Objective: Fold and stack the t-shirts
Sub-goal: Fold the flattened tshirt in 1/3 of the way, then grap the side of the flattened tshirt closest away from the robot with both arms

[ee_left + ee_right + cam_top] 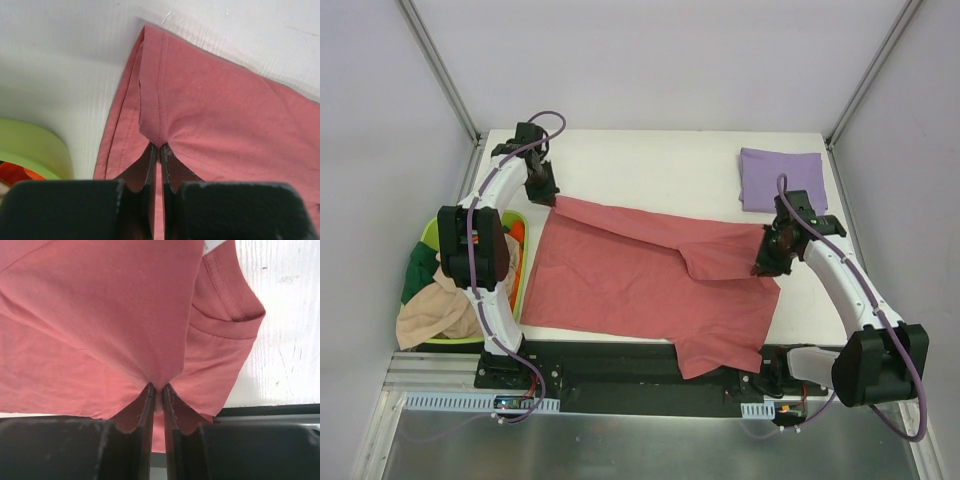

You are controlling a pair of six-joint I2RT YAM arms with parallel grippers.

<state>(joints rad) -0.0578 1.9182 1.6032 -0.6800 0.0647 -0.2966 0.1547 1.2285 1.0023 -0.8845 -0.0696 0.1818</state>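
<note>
On the desk (pixel 660 160), left tool (pixel 542 190) and right tool (pixel 767 262) both pinch one red t-shirt (pixel 630 280). One purple t-shirt (pixel 780 178) lies folded apart.

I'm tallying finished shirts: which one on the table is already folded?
The purple t-shirt, a neat square at the table's far right corner. The red t-shirt lies spread out, unfinished.

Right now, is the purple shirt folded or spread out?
Folded. The purple shirt lies as a small tidy rectangle at the far right corner; the red shirt is mostly spread.
</note>
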